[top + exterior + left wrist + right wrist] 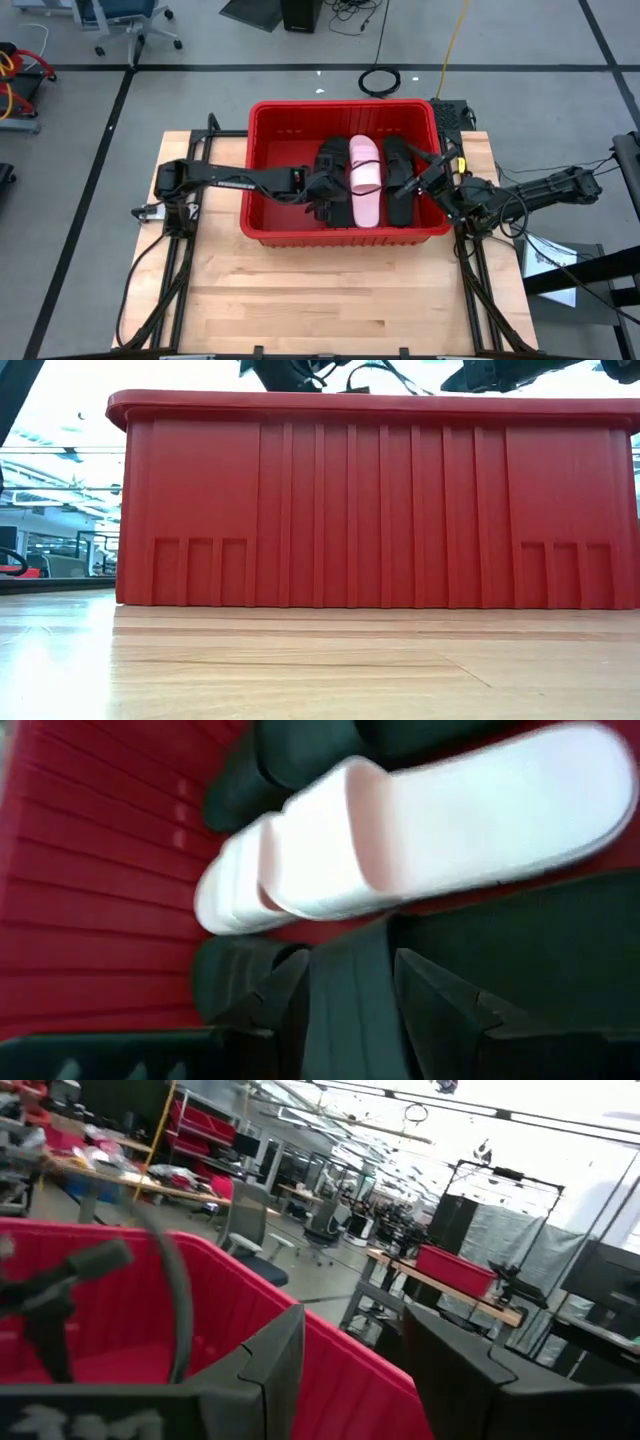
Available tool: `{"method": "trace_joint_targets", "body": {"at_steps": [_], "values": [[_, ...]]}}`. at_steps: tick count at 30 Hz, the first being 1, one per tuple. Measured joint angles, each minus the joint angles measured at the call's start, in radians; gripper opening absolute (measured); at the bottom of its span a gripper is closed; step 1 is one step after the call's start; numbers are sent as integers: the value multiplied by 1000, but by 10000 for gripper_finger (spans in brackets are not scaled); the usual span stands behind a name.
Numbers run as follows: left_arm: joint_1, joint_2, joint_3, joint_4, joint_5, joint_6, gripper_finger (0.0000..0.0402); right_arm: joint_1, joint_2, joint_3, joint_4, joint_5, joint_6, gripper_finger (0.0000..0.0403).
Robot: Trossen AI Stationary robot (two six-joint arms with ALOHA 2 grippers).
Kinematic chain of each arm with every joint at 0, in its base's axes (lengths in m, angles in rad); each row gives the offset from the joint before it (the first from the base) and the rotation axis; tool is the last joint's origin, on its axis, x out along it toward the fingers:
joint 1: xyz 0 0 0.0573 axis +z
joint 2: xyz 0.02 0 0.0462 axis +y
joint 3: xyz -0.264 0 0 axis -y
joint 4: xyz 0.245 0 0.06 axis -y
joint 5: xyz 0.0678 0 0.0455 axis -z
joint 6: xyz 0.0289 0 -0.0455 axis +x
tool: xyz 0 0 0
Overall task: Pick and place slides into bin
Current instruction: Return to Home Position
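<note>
Slides in the red bin, left gripper inside it, right gripper at its right wall.

The bin holds the pink slides lying between the black slides. My left gripper is down inside with its fingers spread; the wrist camera shows a black strap right between them and the pink slides just ahead of the tips. My right gripper has its fingers spread on nothing, with the bin's wall just past them. From the low camera that wall hides everything inside. The table in front of the bin is open wood.
</note>
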Motion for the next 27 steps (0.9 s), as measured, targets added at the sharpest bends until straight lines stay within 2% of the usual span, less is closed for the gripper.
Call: {"method": "trace_joint_targets", "body": {"at_steps": [7, 15, 20, 27], "values": [[-22, -89, 0, -19, -78, -8, 148, 11, 0, 0, 11, -62, 48, 160], [-86, -208, 0, -92, -112, -69, 148, 92, 0, 0, 60, -204, 150, 160], [-145, -306, 0, -124, -111, -127, 147, 172, 0, 0, 113, -211, 221, 160], [-222, -423, 0, -218, -104, -205, 147, 272, 0, 0, 146, -210, 199, 160]]}}
